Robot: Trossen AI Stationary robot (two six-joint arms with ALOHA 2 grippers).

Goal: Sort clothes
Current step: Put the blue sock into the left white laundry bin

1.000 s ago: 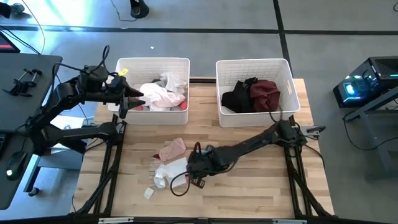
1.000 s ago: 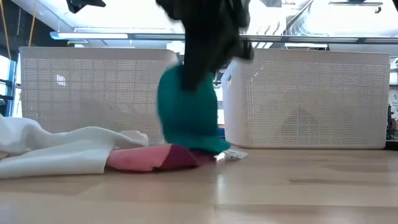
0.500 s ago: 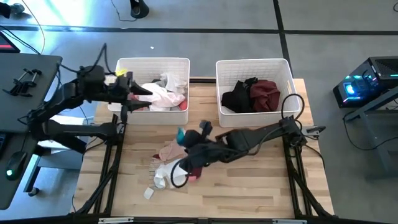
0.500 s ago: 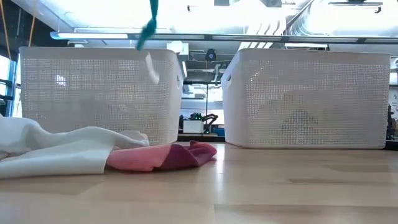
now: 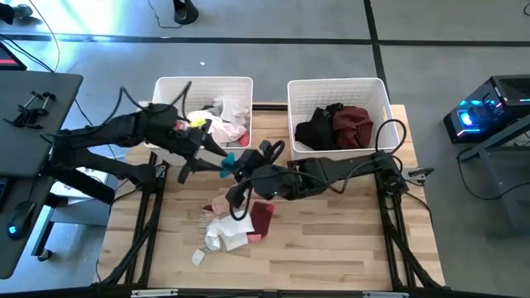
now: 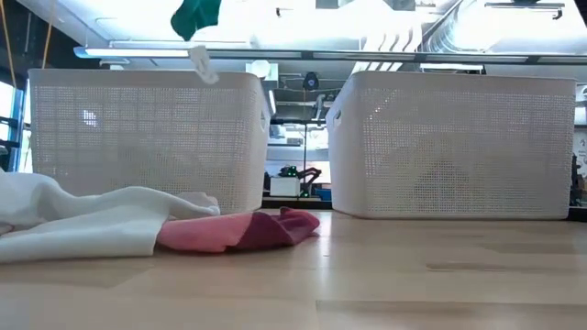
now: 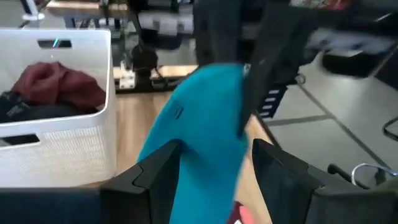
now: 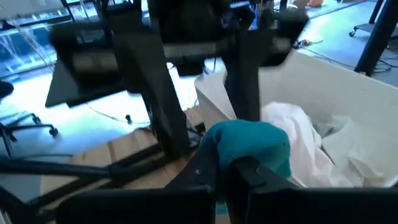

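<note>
Above surface (image 5: 348, 240), beside left basket (image 5: 166, 87): right claw (image 5: 235, 162) pinched tight on teal garment (image 5: 228, 161); left claw (image 5: 217, 157) spread wide, flanking same garment, holding nothing.

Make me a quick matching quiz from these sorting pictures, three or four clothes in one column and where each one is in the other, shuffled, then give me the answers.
Column one:
1. teal garment
2. maroon garment
3. white garment
4. black garment

Column two:
A. lying on the table
B. held up by the right gripper
C. right basket, its left side
D. right basket, its right side

Pairs: 1-B, 2-D, 3-A, 4-C
</note>
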